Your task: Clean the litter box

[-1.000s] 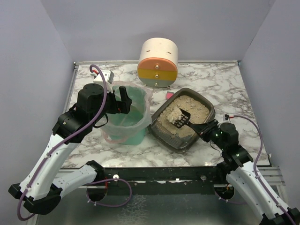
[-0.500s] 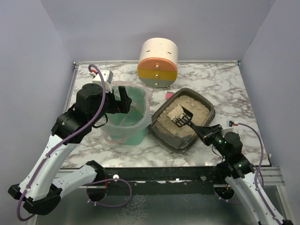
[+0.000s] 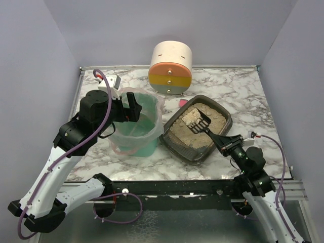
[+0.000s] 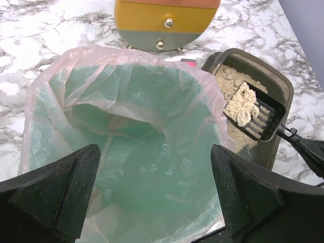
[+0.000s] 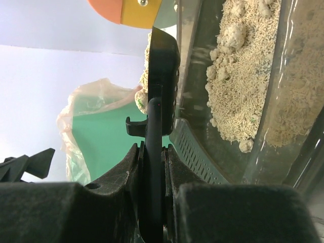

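Right gripper (image 3: 226, 142), clamped on a scoop (image 3: 201, 126), holds clumps (image 3: 191, 118) level above the litter box (image 3: 228, 118) on the counter (image 3: 253, 96); left gripper (image 3: 132, 107), jaws apart, hovers over the green bin (image 3: 136, 144), likely to steady it.

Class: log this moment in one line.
right claw: shut on black plastic scoop, loaded, above dark grey rectangular plastic litter box | left claw: open over bag-lined green plastic bin

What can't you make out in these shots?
1. Pink object behind the litter box: top view, partly hidden by box; unidentifiable.
2. Load on the scoop: right wrist view, blade seen edge-on.
3. Litter box's left side: left wrist view, hidden by the bag liner.
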